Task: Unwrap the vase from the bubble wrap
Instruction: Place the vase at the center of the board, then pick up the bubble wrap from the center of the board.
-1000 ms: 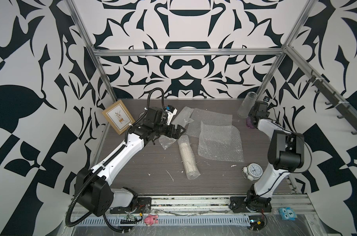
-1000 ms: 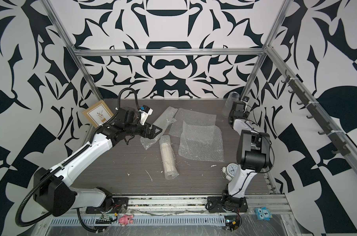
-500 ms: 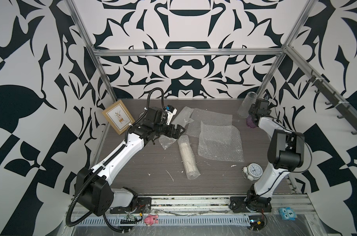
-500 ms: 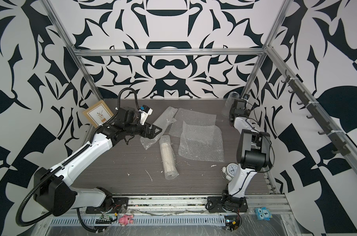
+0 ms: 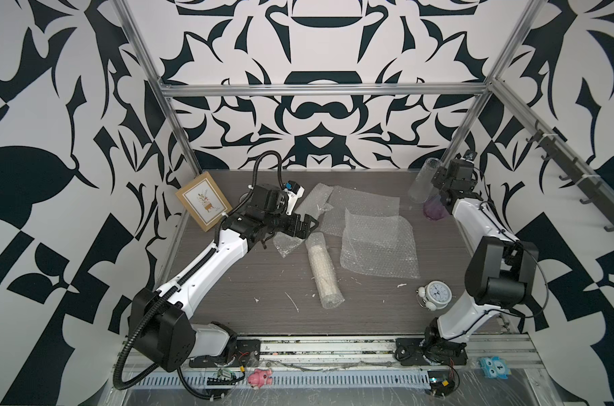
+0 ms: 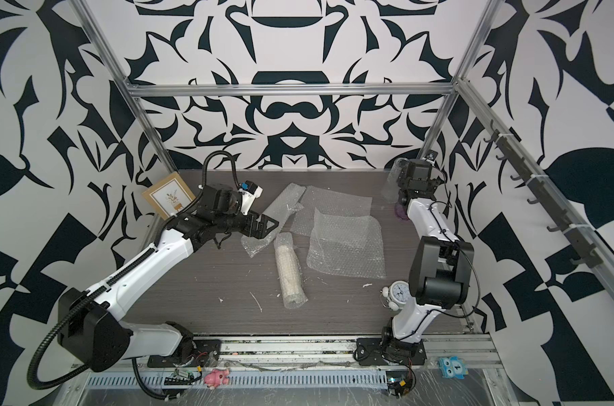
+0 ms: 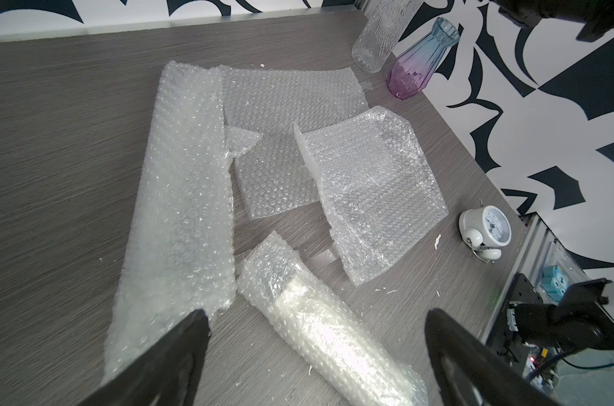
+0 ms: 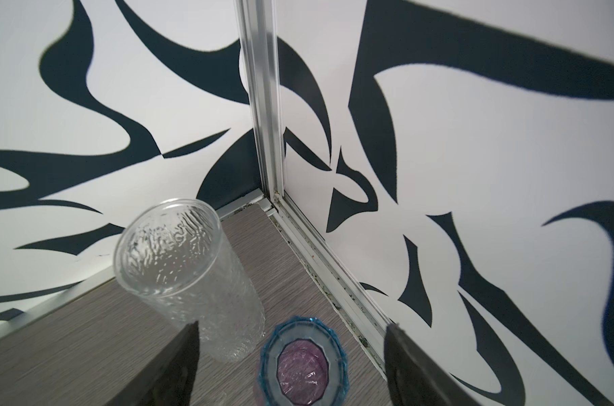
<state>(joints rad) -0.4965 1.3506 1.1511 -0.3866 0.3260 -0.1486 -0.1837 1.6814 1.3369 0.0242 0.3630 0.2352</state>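
Grey wood-grain tabletop (image 5: 228,298) fills the lower half of both top views, boxed in by black-and-white patterned walls. Nearest, at lower right, stands a white alarm clock (image 5: 437,294). At mid-frame lies the wrapped vase (image 5: 322,269), a pale cylinder rolled in bubble wrap, with loose bubble wrap sheets (image 5: 377,246) spread just beyond it. The left gripper (image 5: 309,226) hovers over a loose strip by the roll's far end, jaws wide and empty.

Farthest, at upper right, the right gripper (image 8: 291,325) has its jaws spread either side of a blue-purple vase (image 8: 300,365), beside a clear textured vase (image 8: 189,270).

Closing now, the left jaws would likely pinch air instead of the roll. A tugged flap could also roll the cylinder. The right arm could topple either standing vase.

Only the right wrist view shows the gaps beside that rim. The arm hides them in both top views.
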